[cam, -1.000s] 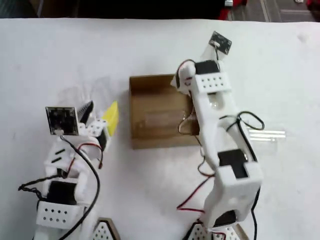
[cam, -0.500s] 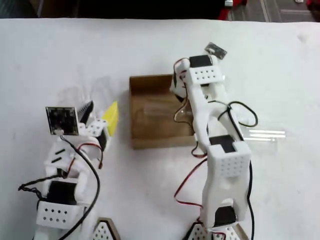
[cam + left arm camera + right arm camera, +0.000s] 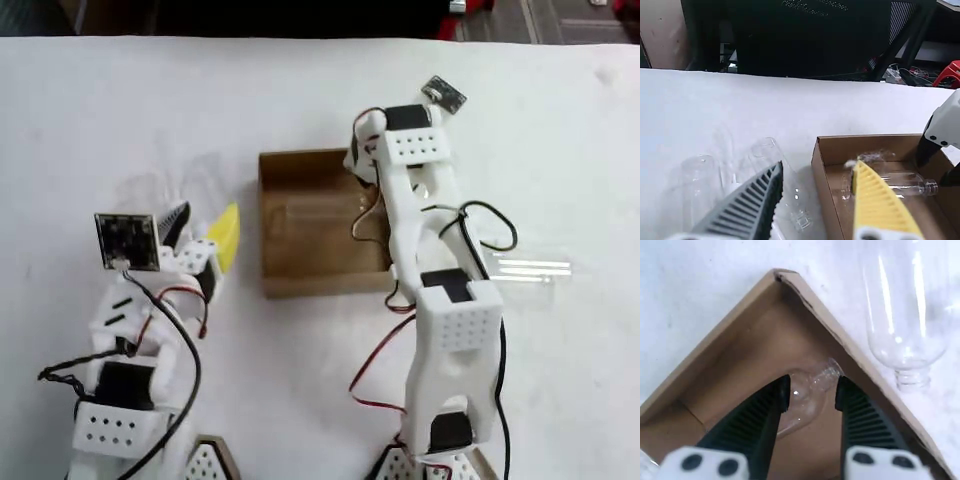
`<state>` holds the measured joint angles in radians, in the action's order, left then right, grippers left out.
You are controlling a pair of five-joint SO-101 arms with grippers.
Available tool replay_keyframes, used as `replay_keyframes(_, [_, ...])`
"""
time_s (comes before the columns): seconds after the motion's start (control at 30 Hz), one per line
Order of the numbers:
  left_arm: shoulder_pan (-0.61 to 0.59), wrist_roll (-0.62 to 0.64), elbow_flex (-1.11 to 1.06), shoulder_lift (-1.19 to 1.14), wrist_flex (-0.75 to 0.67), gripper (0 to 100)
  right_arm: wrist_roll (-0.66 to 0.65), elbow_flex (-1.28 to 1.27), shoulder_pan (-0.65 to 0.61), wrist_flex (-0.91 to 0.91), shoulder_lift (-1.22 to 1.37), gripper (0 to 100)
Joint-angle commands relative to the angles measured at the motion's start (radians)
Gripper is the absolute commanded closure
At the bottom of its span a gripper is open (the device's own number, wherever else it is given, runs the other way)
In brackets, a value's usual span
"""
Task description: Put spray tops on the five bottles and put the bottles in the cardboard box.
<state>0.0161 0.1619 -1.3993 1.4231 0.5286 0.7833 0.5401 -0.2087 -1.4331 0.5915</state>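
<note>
Over the last second the elbow of my right arm has shifted, while its wrist has stayed over the far right corner of the shallow brown cardboard box (image 3: 320, 285). My left arm has barely stirred.

My left claw (image 3: 817, 167) has one ribbed grey finger and one ribbed yellow finger. It is spread wide with nothing between them, low over the white bench (image 3: 120, 100). Ahead of it, clear plastic bottles (image 3: 765, 150) sit on the bench just beside the box. I count at least two, but cannot tell the exact number.

The box is rectangular and open-topped. It holds one clear bottle with a bare threaded neck (image 3: 890, 182), lying on its side on the box floor.

My right claw (image 3: 812, 390) has two black ribbed fingers. It is released and straddles that bottle's shoulder in a corner of the box.

Right of the box, a single round-shouldered clear bottle (image 3: 520, 268) lies on the bench.
</note>
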Motion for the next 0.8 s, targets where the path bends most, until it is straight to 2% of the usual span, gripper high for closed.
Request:
replay_keyframes(0.0, [0.01, 0.012, 0.029, 0.019, -0.029, 79, 0.049, 0.043, 0.004, 0.016, -0.01, 86.8])
replay_keyframes(0.1, [0.012, 0.012, 0.029, 0.019, -0.029, 79, 0.114, 0.052, 0.01, 0.016, 0.027, 86.7])
replay_keyframes(0.47, [0.013, 0.012, 0.029, 0.019, -0.029, 79, 0.118, 0.054, 0.001, 0.051, 0.111, 86.9])
replay_keyframes(0.63, [0.015, 0.012, 0.029, 0.019, -0.029, 79, 0.115, 0.054, -0.005, 0.061, 0.11, 99.1])
replay_keyframes(0.77, [0.015, 0.012, 0.029, 0.019, -0.029, 79, 0.11, 0.054, -0.002, 0.059, 0.094, 97.6])
